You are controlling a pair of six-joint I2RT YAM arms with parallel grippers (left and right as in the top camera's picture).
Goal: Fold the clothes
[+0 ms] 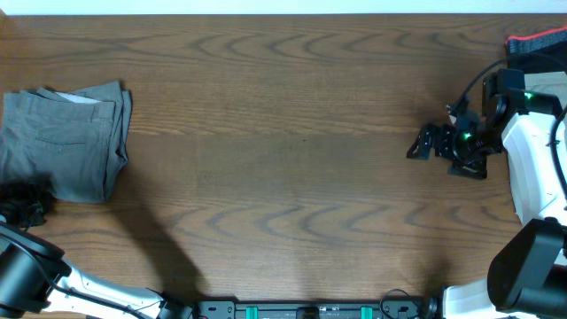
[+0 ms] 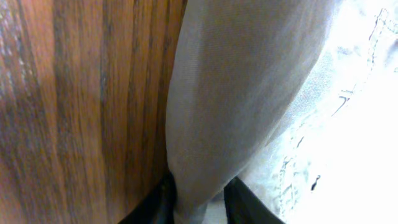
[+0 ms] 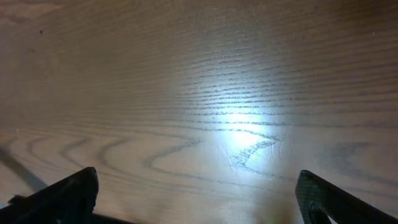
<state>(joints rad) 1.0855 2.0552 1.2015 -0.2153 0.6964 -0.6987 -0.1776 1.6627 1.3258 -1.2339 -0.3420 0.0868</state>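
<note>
The clothes point(image 1: 66, 142), grey-green shorts, lie folded in a stack at the table's far left. My left gripper point(image 1: 22, 206) sits at the stack's near edge. In the left wrist view a raised fold of the clothes point(image 2: 249, 93) runs down between its dark fingers point(image 2: 155, 208). The jaws of that gripper point(image 2: 199, 208) stand a little apart, with slack on the right side of the fold, so it is open. My right gripper point(image 1: 423, 142) hovers far off at the right, wide open over bare wood, its fingertips point(image 3: 68, 193) with nothing between them.
The wooden table point(image 1: 283, 159) stretches between the two arms. A red and black object point(image 1: 536, 42) lies at the back right corner. The white right arm point(image 1: 532, 168) runs along the right edge, and a black rail point(image 1: 310, 310) lines the front edge.
</note>
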